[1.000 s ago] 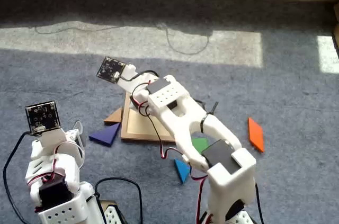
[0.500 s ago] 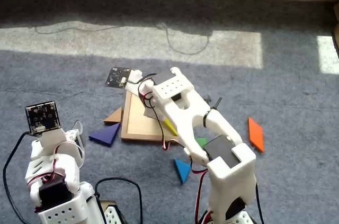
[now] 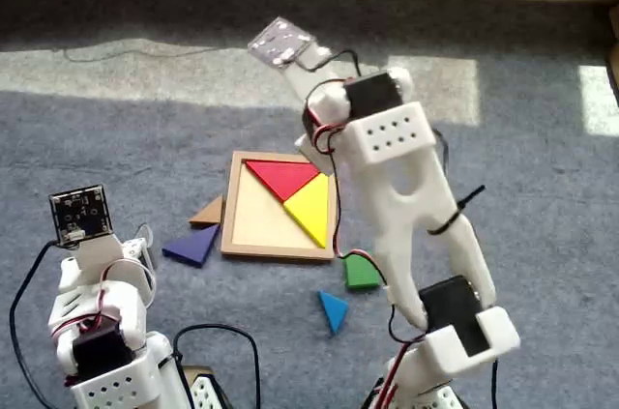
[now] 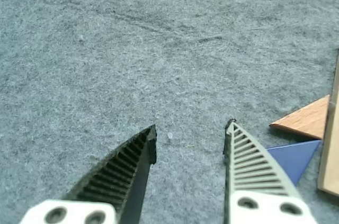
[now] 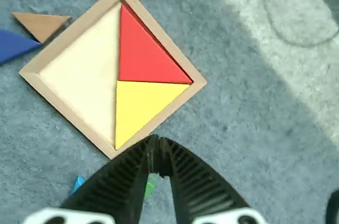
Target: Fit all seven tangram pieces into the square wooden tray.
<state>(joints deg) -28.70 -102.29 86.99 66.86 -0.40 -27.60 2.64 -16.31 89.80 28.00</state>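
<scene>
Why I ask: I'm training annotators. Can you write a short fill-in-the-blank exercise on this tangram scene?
1. The wooden tray holds ____ pieces.
2. Beside the red triangle in the tray lies a ____ triangle.
3. The triangle lying nearest the green piece is ____.
4. The left gripper has its jaws ____.
Missing words: two; yellow; blue; open.

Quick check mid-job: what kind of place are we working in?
Probably an indoor room, on a floor-like surface: grey carpet, a sunlight patch across it, and a loose cable trailing nearby.
</scene>
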